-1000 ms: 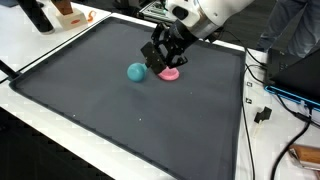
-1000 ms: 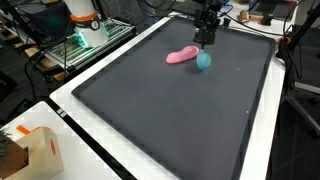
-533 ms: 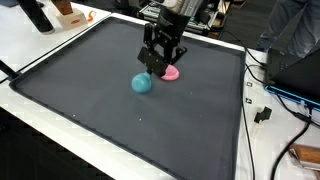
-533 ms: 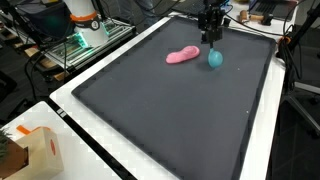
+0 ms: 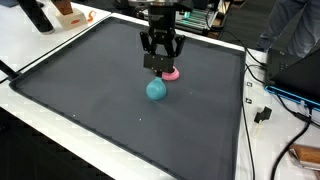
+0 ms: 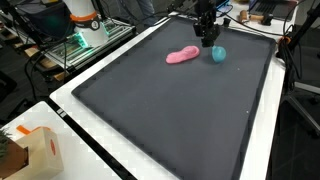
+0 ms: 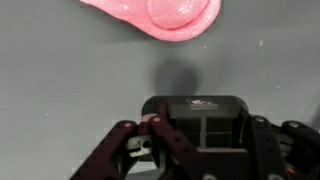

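Ball (image 5: 156,90), teal, is held above the dark mat (image 5: 90,110), just below the gripper (image 5: 161,66) in an exterior view. The gripper hangs over the mat with jaws spread, holding the ball. A pink lump (image 5: 172,73) lies near the ball, not touching it, and fills the top of the wrist view (image 7: 165,18).

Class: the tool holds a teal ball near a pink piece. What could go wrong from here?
1. The teal ball lies free on the flat mat; a touch from the open tool may send it rolling.
2. The pink piece lies right beside; lowering the ball could bump it.
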Tool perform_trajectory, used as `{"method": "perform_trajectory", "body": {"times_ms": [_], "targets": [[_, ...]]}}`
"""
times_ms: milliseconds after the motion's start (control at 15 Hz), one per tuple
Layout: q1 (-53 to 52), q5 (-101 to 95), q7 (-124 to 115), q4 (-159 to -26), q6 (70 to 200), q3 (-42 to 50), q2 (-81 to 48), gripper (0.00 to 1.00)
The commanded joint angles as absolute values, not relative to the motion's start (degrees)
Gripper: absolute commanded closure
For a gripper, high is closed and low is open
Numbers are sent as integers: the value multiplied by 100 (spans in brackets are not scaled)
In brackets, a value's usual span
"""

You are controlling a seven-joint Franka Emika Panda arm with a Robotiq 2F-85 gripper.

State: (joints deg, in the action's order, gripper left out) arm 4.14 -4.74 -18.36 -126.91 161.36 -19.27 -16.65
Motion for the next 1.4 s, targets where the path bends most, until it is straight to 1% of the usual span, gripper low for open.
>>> {"method": "perform_trajectory", "body": {"times_ms": [0, 200, 400, 933, 1333], "targets": [[1733, 740, -257, -13021, 16700, -3485, -1823, 65], [2904, 1604, 1072, -13025, 16836, -4777, -2144, 65], [3783, 2116, 2075, -13146, 16808, -5551, -2253, 65], [5097, 2221, 2864, -13372, 15982, -6349, -2394, 65], [5331, 2356, 3214, -13377, 15346, -6445, -2529, 65]]}}
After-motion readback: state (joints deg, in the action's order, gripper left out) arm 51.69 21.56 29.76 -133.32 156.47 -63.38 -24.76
